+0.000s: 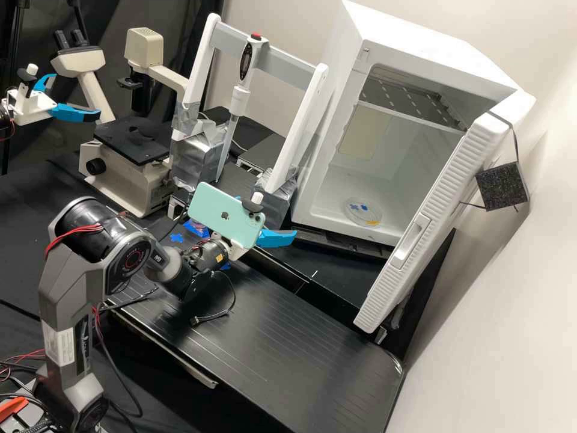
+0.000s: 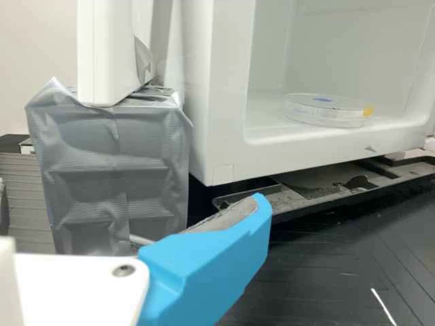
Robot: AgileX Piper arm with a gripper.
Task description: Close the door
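End effector (image 1: 267, 215), fingers spread, near mid-frame over the black counter (image 1: 258, 343); the white cabinet's (image 1: 421, 45) door (image 1: 442, 198) stands open at right, near the pale wall (image 1: 511, 300)

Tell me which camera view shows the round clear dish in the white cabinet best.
The wrist view: the clear dish looks larger there, its side wall and yellow mark plain. The high view shows it smaller, from above, with blue marks, on the open white cabinet's floor.
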